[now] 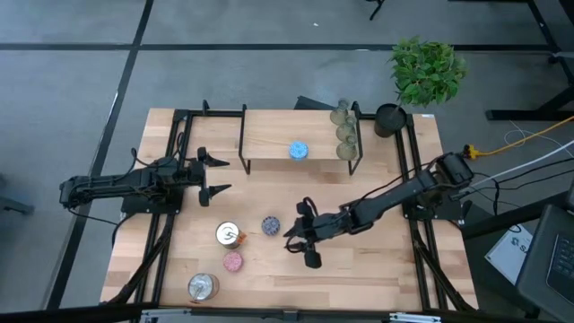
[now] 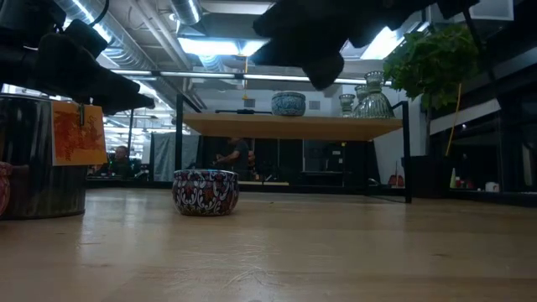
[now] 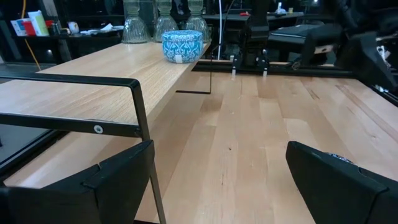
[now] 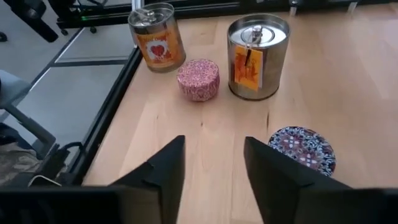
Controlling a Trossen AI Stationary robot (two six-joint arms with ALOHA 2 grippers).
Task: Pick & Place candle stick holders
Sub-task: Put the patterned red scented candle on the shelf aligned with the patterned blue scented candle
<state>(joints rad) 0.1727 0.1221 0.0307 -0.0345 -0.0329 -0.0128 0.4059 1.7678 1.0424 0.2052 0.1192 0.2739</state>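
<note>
Two arms meet us: our left gripper (image 1: 218, 175) waits spread wide, two silvery tins (image 1: 230, 234), a pink holder (image 1: 232, 261) and the purple-speckled round holder (image 1: 270, 224) sit mid-table, and our right gripper (image 1: 301, 235), fingers parted and empty, hovers beside it.

Speckled holder (image 1: 270, 224) beside right pincer (image 1: 300, 236)

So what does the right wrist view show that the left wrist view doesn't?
Only the right wrist view: two silvery holders, the pink holder between them, and the right gripper, open and empty, just short of the purple-speckled holder.
Only the left wrist view: the blue holder and three glass holders on the shelf.
Both: the wooden table.
</note>
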